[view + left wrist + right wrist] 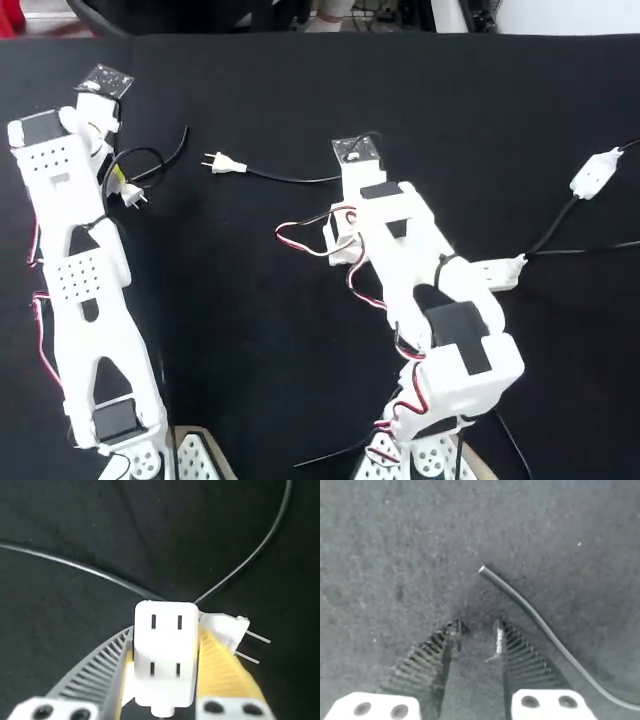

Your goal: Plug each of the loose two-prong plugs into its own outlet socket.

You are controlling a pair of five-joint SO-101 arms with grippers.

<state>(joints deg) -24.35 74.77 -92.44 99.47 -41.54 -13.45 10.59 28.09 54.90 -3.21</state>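
My left gripper [166, 639] is shut on a white outlet block [165, 650], whose two pairs of slots face the wrist camera. A white two-prong plug [231, 632] lies against the yellow finger [220, 672], prongs pointing away from the block; from above this plug [133, 197] sits beside the left arm [85, 270]. A second loose plug [225, 165] lies mid-table, its black cable running under the right arm [420, 260]. My right gripper [475, 632] hovers open just over the black cloth, nothing between its fingers, next to a black cable end [482, 570].
A white outlet [595, 172] on a black cable lies at the far right. Another white outlet [505, 272] rests against the right arm. Black cable [150, 160] loops around the left gripper. The table's far edge [320, 34] runs along the back.
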